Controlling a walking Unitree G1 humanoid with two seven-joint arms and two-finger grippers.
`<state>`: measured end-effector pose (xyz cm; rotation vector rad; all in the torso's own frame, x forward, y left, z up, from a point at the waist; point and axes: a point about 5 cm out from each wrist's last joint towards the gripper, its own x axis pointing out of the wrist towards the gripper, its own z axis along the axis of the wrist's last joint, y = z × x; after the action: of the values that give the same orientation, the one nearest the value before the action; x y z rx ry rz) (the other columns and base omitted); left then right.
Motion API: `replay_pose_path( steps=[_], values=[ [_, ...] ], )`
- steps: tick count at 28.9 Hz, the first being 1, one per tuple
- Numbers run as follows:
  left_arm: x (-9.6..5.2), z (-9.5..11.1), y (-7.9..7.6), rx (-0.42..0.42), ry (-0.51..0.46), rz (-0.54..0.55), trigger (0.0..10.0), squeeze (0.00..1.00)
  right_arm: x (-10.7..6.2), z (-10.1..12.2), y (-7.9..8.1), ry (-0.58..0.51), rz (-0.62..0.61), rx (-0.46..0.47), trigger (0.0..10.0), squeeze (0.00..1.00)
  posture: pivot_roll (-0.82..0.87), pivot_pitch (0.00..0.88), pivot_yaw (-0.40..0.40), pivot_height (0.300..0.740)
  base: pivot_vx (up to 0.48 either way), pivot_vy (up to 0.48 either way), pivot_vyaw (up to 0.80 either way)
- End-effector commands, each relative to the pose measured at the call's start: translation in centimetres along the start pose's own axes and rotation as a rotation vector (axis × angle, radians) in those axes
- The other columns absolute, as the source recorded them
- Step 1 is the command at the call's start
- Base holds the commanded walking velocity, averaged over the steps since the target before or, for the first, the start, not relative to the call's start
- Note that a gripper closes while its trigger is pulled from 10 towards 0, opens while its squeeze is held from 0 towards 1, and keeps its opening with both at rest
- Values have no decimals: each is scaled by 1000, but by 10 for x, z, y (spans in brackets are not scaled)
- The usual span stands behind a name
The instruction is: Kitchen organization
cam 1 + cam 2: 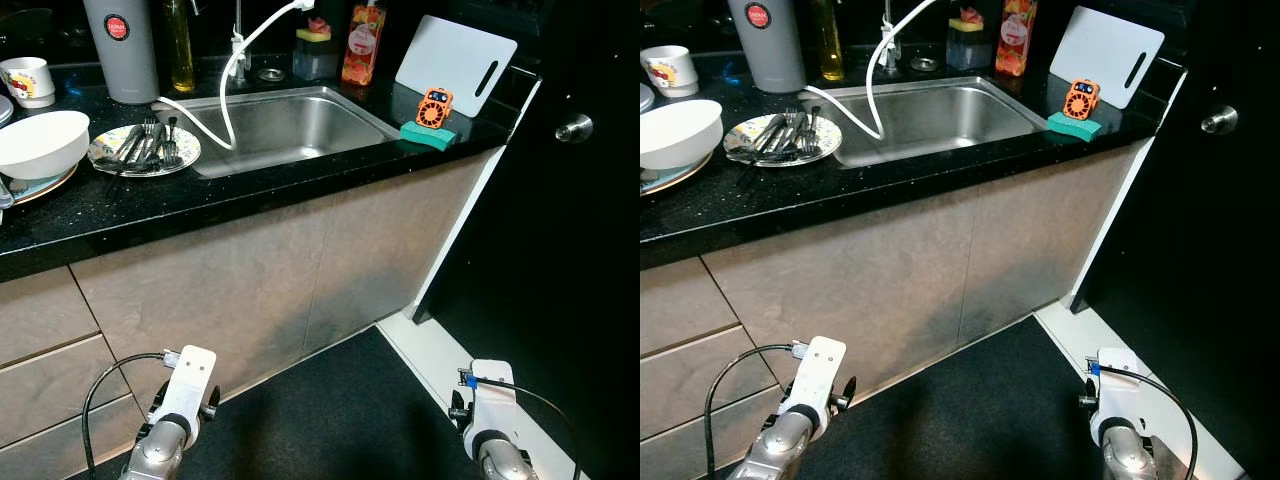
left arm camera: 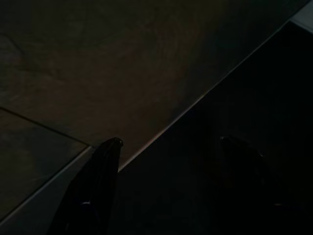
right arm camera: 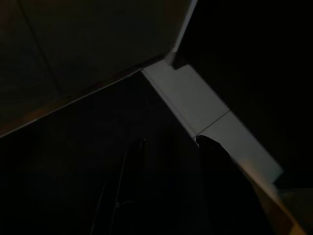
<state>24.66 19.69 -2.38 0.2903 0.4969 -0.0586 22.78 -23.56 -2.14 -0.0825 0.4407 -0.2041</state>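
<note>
A steel sink (image 1: 285,125) is set in the black countertop (image 1: 120,215), with a white hose (image 1: 232,90) hanging into it. Left of the sink, a patterned plate (image 1: 145,150) holds several forks and spoons. A white bowl (image 1: 40,143) rests on another plate further left. On the right corner, an orange timer (image 1: 434,108) stands on a green sponge (image 1: 430,133). Both arms hang low in front of the cabinets. My left gripper (image 2: 171,142) is open over the dark floor. My right gripper (image 3: 171,139) is open, near a white floor strip.
A grey canister (image 1: 122,48), an oil bottle (image 1: 180,45), a mug (image 1: 28,80), a soap bottle (image 1: 363,42) and a white cutting board (image 1: 455,62) stand along the back. A dark door with a knob (image 1: 575,127) is at the right. Beige cabinet fronts (image 1: 250,290) face me.
</note>
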Motion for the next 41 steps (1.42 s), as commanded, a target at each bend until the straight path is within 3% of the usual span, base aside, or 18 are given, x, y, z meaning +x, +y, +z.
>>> replay_pose_path(
  steps=[1, 8, 29, 30, 32, 41],
  values=[
    [0, 0, 4, 22, -7, -8, 10000, 0, -4, -9, -1, 24, -15, 20, 10000, 0, 3, 32, -31, 740, 0, 0, 0],
    [-1, 0, 10, 59, -4, -24, 10000, 0, -13, -23, 1, 55, -34, 50, 10000, 0, -3, 53, -8, 740, 0, 0, 0],
    [-3, -3, 6, 49, -3, -26, 10000, 0, -9, -18, 2, 43, -28, 21, 10000, 0, 9, 52, -24, 740, 0, 0, 0],
    [-3, -3, 6, 49, -3, -26, 10000, 0, -9, -20, 0, 59, -41, -40, 10000, 0, 9, 52, -24, 740, 0, 0, 800],
    [-3, -3, 5, 48, -3, -26, 10000, 0, -9, -21, -2, 68, -51, -75, 10000, 0, 9, 52, -24, 740, 0, 0, 800],
    [-3, -2, 4, 50, -7, -33, 10000, 0, -10, -22, -9, 72, -88, -20, 10000, 0, 8, 57, -25, 740, 0, 0, 794]
  ],
)
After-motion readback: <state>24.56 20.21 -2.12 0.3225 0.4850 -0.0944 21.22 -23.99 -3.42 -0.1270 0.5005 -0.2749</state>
